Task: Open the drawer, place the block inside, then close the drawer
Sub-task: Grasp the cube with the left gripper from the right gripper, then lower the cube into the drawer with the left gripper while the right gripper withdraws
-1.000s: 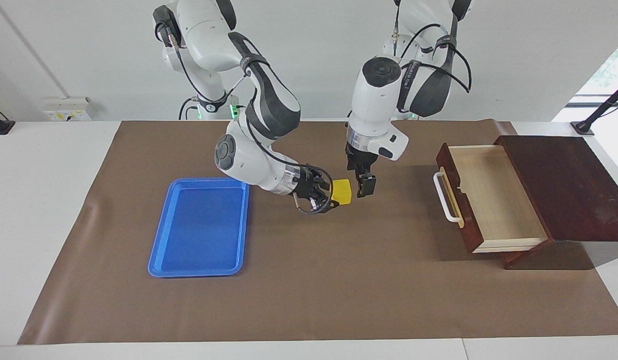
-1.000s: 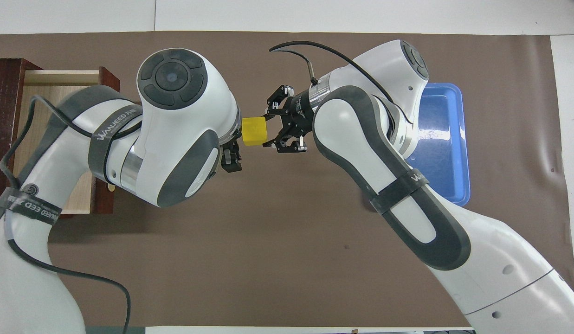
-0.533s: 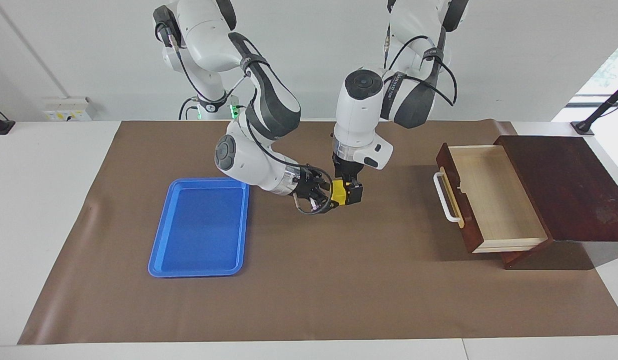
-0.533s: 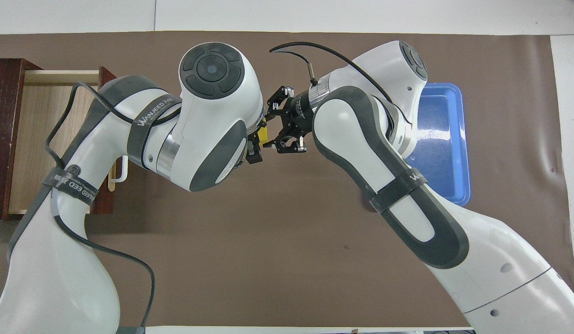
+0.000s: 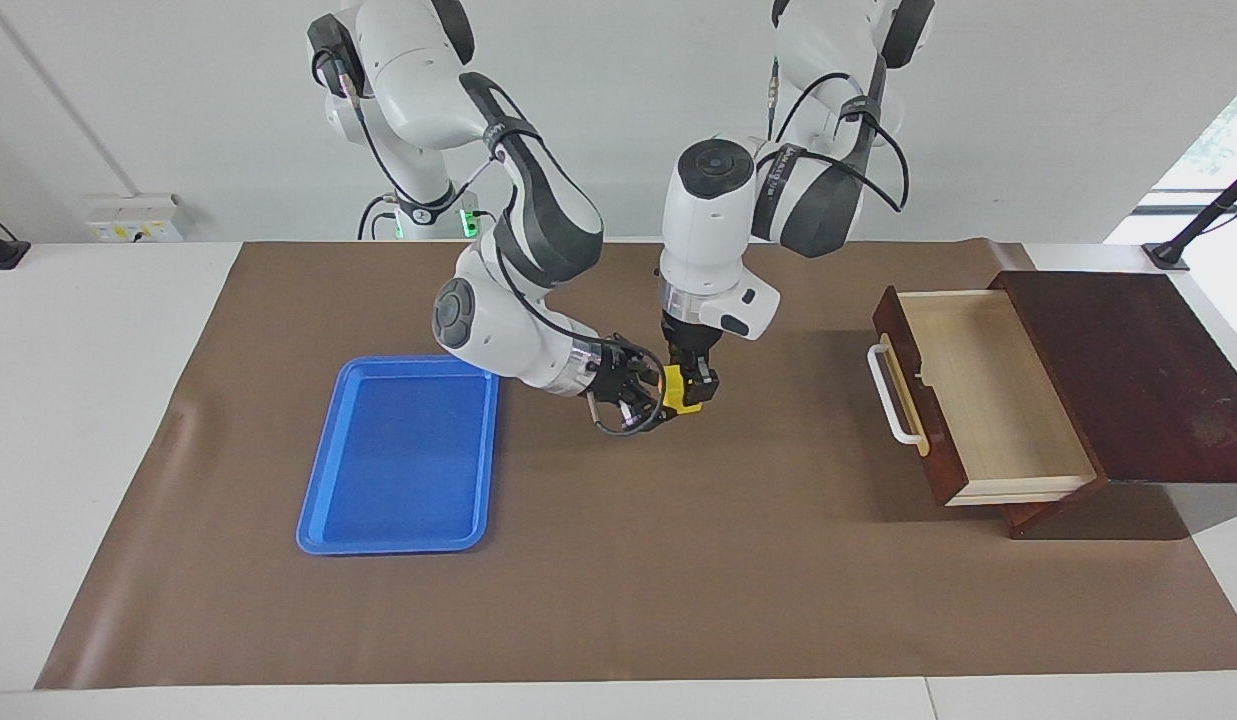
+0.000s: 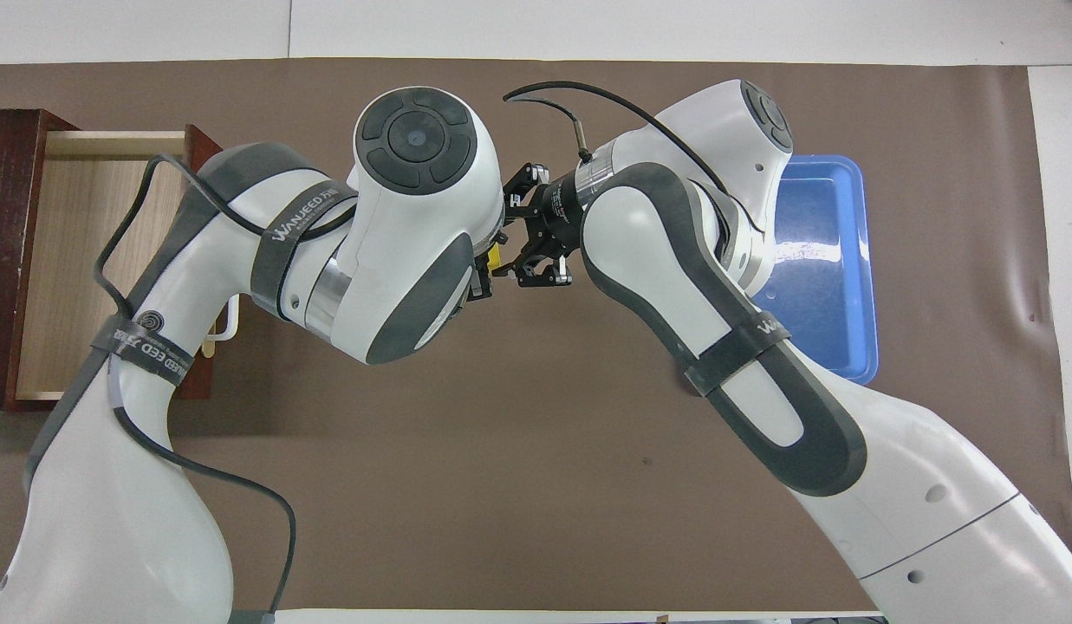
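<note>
A flat blue plastic tray (image 5: 398,455), glossy, shallow and round-cornered, lies on the matte brown mat (image 5: 618,600) that covers the table, toward the right arm's end. Next, over the middle of the mat and up in the air, comes the block (image 5: 675,389): a small bright yellow cube with plain faces, mostly hidden in the overhead view where only a yellow sliver (image 6: 494,257) peeks out between the two wrists. The right claw (image 5: 655,396) reaches in sideways and is clenched on the block, its dark links splayed out around it. The left claw (image 5: 694,386) comes straight down from above, and its black fingers are pinched on the same cube, so both claws grip it at once. Toward the left arm's end sits the drawer (image 5: 978,400), pulled well out of its dark reddish-brown wooden box (image 5: 1128,370); the inside is pale, smooth light wood, and the dark front carries a white bar handle (image 5: 893,395) on a tan strip. Nothing lies in the part of the drawer that shows.
</note>
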Motion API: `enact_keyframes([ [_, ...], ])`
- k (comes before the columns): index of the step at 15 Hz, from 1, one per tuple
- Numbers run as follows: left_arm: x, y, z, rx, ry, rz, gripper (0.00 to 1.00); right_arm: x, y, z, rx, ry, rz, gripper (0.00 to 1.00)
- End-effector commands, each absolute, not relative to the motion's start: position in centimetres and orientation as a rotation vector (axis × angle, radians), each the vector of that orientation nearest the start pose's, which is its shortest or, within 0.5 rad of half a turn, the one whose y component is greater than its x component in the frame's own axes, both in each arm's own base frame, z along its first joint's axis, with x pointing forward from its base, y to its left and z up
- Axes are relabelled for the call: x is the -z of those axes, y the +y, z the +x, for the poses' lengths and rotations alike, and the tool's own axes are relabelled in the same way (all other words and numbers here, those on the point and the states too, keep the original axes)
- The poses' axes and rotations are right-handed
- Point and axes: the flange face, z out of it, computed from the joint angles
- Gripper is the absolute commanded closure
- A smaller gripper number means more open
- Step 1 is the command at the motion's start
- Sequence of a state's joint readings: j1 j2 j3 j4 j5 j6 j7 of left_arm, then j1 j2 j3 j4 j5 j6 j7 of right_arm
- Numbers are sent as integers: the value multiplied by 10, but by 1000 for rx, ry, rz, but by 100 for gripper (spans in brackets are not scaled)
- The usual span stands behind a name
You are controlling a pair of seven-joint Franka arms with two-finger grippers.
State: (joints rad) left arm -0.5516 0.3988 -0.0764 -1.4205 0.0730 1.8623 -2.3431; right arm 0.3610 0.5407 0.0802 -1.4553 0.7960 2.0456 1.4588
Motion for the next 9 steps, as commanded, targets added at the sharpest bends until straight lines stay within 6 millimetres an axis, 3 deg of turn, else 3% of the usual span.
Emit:
enact_keyframes([
  [1, -468, -386, 564, -145, 2355, 2051, 100, -398, 331, 636, -792, 1661, -1957, 100],
  [4, -467, -386, 565, -142, 2354, 2056, 100, -398, 329, 636, -794, 1664, -1955, 100],
  [6, -467, -383, 567, -145, 2360, 2049, 100, -398, 328, 636, -800, 1677, -1945, 30],
  [7, -467, -381, 568, -145, 2363, 2046, 100, -399, 326, 638, -797, 1681, -1941, 9],
  [9, -467, -380, 568, -145, 2367, 2048, 100, -400, 320, 641, -792, 1688, -1932, 5],
])
